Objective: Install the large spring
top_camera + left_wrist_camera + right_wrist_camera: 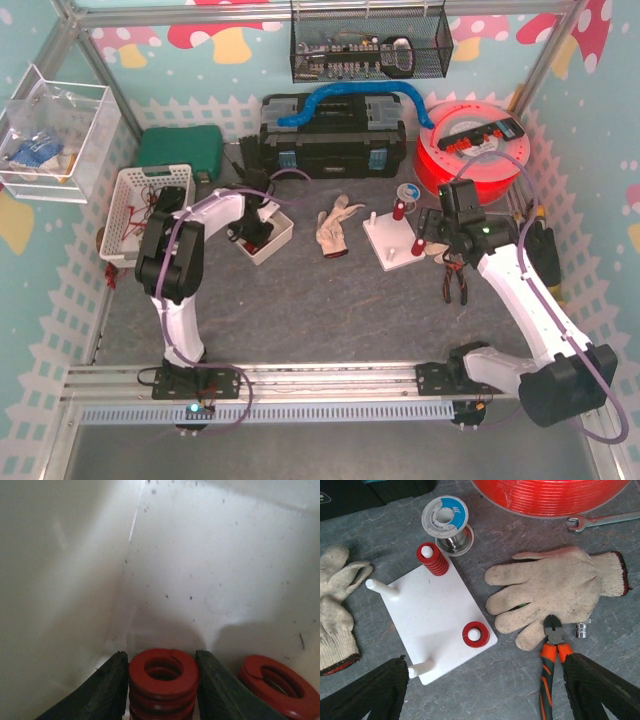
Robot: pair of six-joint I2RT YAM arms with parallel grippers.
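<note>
Left gripper [162,682] clenched, seemingly snug, on a red spring [163,670] in the white bin [225,580], spare spring [277,686] at 3 o'clock: lift straight up, then carry to the peg board [437,615] beneath the released right gripper [487,687].

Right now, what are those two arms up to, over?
Left gripper clamped on a red spring inside the white bin. Right gripper open above the peg board, two pegs free. Nothing in the way.
</note>
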